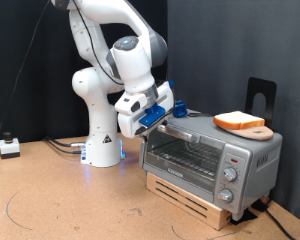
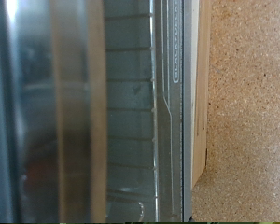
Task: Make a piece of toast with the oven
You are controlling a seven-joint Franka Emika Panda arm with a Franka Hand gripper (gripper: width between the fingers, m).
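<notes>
The silver-grey oven stands on a low wooden pallet at the exterior view's right, its glass door upright. The piece of toast lies on a round light-wood board on top of the oven, towards its right end. My gripper is at the oven's upper left front corner, level with the top of the door. The wrist view is filled by the glass door with the wire rack behind it and a blurred bar handle very close. No fingers show there.
The oven's knobs run down its right side. A black stand rises behind the oven. The robot base and cables sit on the wooden table, with a small white box at the far left.
</notes>
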